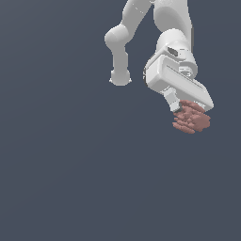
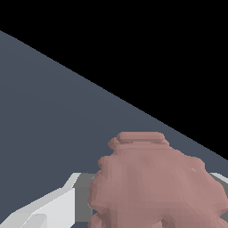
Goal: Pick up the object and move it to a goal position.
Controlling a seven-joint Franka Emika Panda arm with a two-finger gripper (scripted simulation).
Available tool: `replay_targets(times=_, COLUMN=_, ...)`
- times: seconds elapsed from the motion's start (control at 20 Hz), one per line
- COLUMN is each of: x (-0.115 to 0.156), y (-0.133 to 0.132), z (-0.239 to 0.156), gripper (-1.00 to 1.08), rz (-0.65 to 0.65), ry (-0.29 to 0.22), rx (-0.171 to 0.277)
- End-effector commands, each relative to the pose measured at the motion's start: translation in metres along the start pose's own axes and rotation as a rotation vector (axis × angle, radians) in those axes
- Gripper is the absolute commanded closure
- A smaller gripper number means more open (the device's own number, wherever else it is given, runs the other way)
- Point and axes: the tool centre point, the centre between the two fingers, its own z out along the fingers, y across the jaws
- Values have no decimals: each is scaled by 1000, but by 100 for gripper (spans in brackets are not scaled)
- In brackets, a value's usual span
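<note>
The object (image 1: 192, 119) is a small lumpy pinkish-red thing with ridged, layered lobes. It sits between the fingers of my white gripper (image 1: 188, 110) in the exterior view's upper right, with one finger (image 1: 173, 101) showing beside it. The gripper is shut on it and the hand is tilted. In the wrist view the object (image 2: 156, 182) fills the near field, with a white finger (image 2: 49, 209) on one side and a sliver of the other finger (image 2: 220, 177) on the far side. No goal marker shows in either view.
The dark grey-blue floor (image 1: 70, 164) spreads under the arm in the exterior view. The arm's white links (image 1: 120, 47) rise behind the hand. In the wrist view the floor's edge (image 2: 133, 107) runs diagonally against black.
</note>
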Motion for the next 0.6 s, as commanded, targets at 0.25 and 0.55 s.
replay_targets(times=0.25, x=33, y=7, z=-14, gripper=108, rz=3, ry=91, rx=-61)
replay_targets(times=0.55, x=40, y=8, z=-17, gripper=108, rz=3, ry=111, rx=-75)
